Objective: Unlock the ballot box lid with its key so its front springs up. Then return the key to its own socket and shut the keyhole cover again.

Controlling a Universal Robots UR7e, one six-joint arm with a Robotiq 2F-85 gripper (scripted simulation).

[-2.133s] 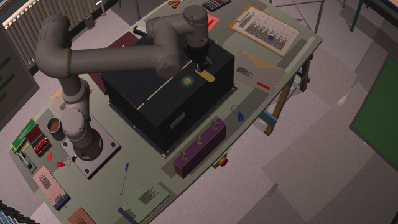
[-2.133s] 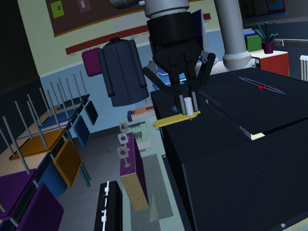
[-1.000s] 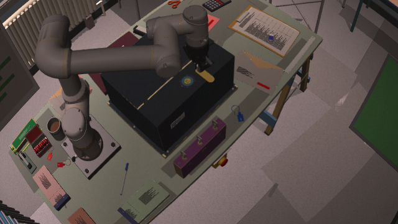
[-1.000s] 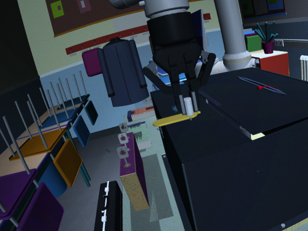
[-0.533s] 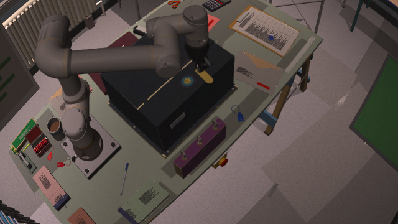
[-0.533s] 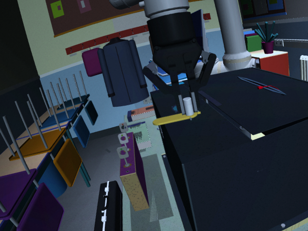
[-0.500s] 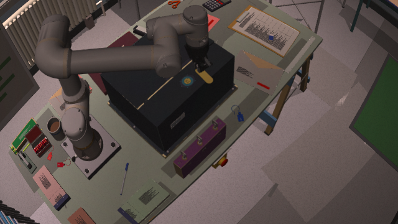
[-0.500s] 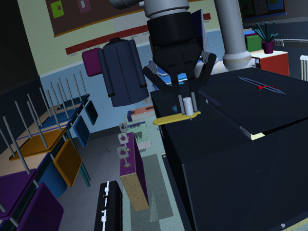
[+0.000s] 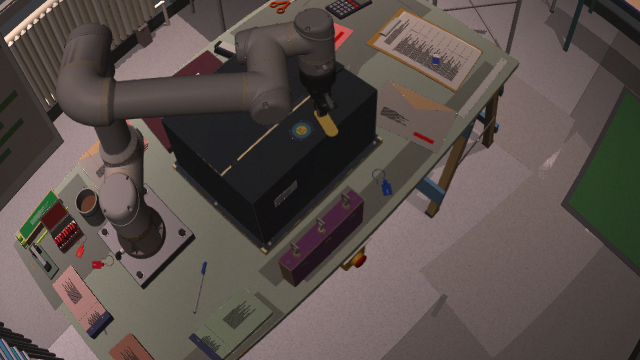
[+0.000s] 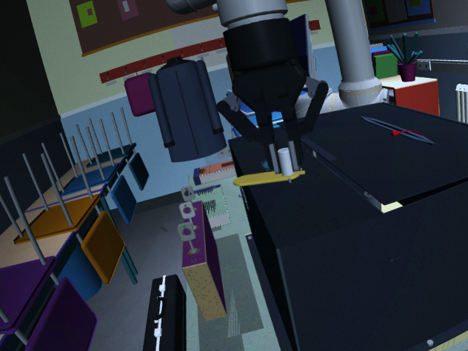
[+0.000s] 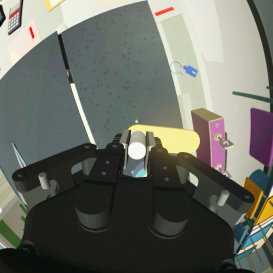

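On the middle of the table stands the black ballot box (image 9: pixel 270 150), its top split by a pale seam. On the front part of the lid a yellow keyhole cover (image 9: pixel 326 124) is swung aside from the round blue and gold keyhole (image 9: pixel 301 131). A white knob (image 10: pixel 285 161) stands up from the cover (image 11: pixel 168 137). In front of the box a purple key rack (image 9: pixel 322 237) holds three keys in its sockets. My gripper (image 10: pixel 285 160) hangs straight down over the cover and is closed on the white knob (image 11: pixel 137 148).
Behind the box lie a clipboard (image 9: pixel 425 47), a calculator (image 9: pixel 347 7) and scissors. An envelope (image 9: pixel 415 117) lies to the right of the box, and a blue tag (image 9: pixel 385 185) lies by the rack. A cup (image 9: pixel 88 204) and a pen (image 9: pixel 200 286) sit near my base.
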